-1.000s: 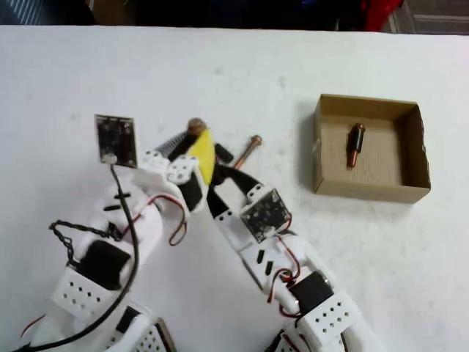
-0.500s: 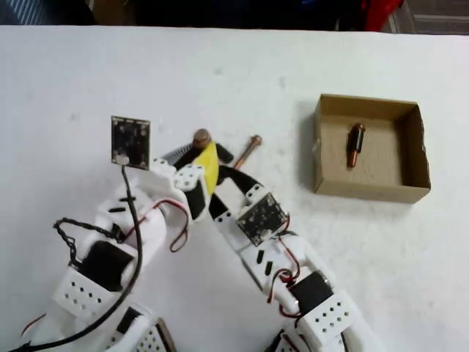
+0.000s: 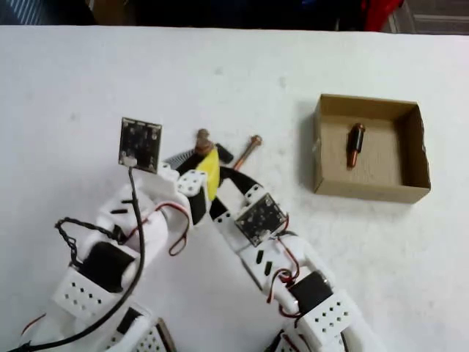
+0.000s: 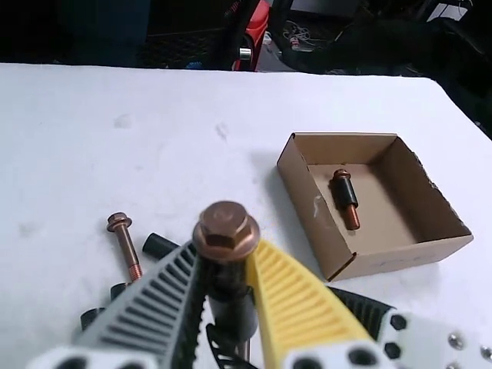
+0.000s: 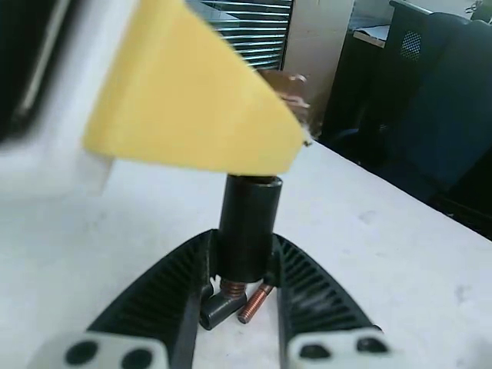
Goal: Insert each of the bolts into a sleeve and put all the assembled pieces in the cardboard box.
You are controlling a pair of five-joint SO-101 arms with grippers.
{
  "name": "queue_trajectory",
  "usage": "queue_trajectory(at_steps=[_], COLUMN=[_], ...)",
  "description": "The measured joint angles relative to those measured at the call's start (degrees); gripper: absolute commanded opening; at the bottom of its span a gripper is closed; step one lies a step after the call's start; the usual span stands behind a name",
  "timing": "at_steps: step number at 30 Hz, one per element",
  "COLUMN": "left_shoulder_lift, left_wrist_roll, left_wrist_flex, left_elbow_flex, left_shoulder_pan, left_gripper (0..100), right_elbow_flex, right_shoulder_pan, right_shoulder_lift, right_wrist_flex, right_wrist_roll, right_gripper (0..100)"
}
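My left gripper (image 4: 226,260), with one grey and one yellow finger, is shut on a copper bolt (image 4: 225,230) just under its hex head and holds it upright. Directly beneath, my right gripper (image 5: 244,247) is shut on a black sleeve (image 5: 247,224), also upright. The bolt's threaded tip (image 5: 231,289) shows below the sleeve. In the high view both grippers meet left of table centre, the bolt head (image 3: 203,138) on top. A loose bolt (image 3: 249,150) lies on the table beside them. The cardboard box (image 3: 366,189) at the right holds one assembled piece (image 3: 355,144).
Loose black sleeves (image 4: 157,244) lie on the table near the loose bolt (image 4: 123,242), close under the grippers. The box (image 4: 307,207) stands apart to the right of the grippers, with bare white table between. Dark chairs and clutter lie beyond the far edge.
The left arm has shifted right and toward the right gripper, carrying the bolt head closer to the sleeve. The right arm has barely moved.
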Motion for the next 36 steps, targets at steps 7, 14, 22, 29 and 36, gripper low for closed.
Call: queue_trajectory(at_steps=[7, 14, 22, 29, 36], left_shoulder_lift=[0.0, 0.0, 0.0, 0.0, 0.0], left_wrist_roll=[0.0, -0.2, -0.3, -0.3, -0.4], left_wrist_flex=[0.0, 0.0, 0.0, 0.0, 0.0], left_elbow_flex=[0.0, 0.0, 0.0, 0.0, -1.4], left_shoulder_pan=[0.0, -0.3, -3.7, -3.7, -9.1], left_gripper=[3, 21, 22, 22, 22], right_elbow_flex=[0.0, 0.0, 0.1, 0.1, 0.1], right_shoulder_pan=[0.3, 0.4, 1.6, 1.6, 4.7], right_shoulder_lift=[0.0, 0.0, 0.1, 0.1, 0.1], right_wrist_flex=[0.0, 0.0, 0.1, 0.1, 0.1], right_wrist_roll=[0.0, 0.0, 0.2, 0.3, 0.3], right_gripper=[1.7, 1.7, 1.7, 1.7, 1.7])
